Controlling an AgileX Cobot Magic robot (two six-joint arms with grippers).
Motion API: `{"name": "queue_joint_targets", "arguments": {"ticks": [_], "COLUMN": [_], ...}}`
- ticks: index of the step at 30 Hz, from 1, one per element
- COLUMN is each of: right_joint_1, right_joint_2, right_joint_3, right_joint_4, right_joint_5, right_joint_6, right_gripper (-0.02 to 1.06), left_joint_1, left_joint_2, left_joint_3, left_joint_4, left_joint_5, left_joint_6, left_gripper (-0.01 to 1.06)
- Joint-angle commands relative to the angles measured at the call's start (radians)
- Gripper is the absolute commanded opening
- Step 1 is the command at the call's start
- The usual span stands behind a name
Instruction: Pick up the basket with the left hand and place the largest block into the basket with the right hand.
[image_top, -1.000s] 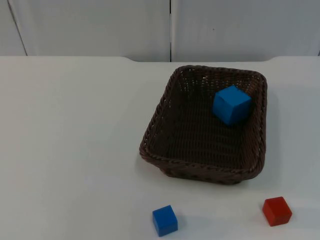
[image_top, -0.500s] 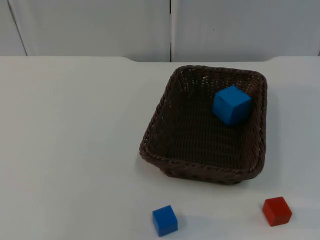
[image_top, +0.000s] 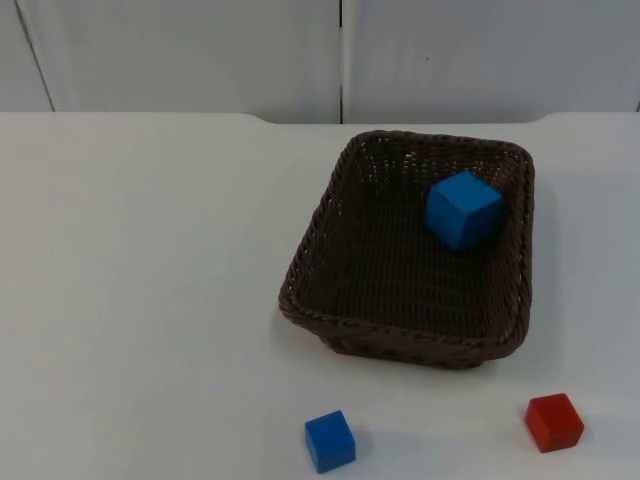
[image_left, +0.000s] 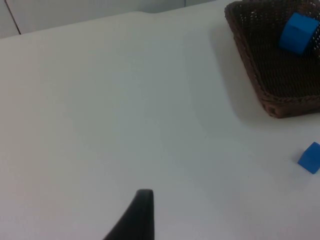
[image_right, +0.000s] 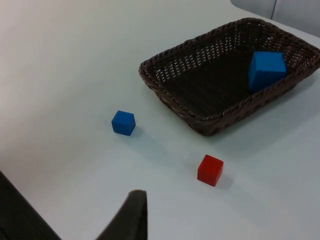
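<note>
A dark brown wicker basket stands on the white table, right of centre. The largest block, a blue cube, lies inside it against the far right wall. It is also in the left wrist view and the right wrist view. My left gripper waits over bare table, well away from the basket's left side. My right gripper waits above the table, on the near side of the two small blocks, apart from the basket. Neither gripper holds anything.
A small blue cube and a small red cube sit on the table in front of the basket, near the front edge. The grey partition wall closes the far side. White table top stretches left of the basket.
</note>
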Motion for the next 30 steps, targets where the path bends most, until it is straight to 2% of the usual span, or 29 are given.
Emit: {"name": "queue_joint_targets", "arguments": {"ticks": [1,19,24,30], "right_joint_1": [0.0,0.0,-0.004,-0.031], "right_joint_2": [-0.003,-0.003,-0.003,-0.003], "right_joint_3": [0.008,0.008,0.008,0.008], "right_joint_4": [-0.004,-0.001,-0.001,-0.001], "right_joint_5": [0.0,0.0,0.0,0.0], "right_joint_6": [0.002,0.004,0.004,0.008], "right_gripper": [1.05,1.05,1.05,1.05], "left_joint_1": [-0.003,-0.001,0.048,0.156], "left_joint_2": [-0.003,-0.003,-0.003,-0.003], "left_joint_3": [0.004,0.004,0.004,0.004], "left_joint_4": [-0.002,0.0,0.007,0.007], "left_joint_5": [-0.014,-0.014,-0.014,-0.014], "left_joint_6": [0.0,0.0,0.0,0.0], "left_gripper": [1.05,1.05,1.05,1.05]}}
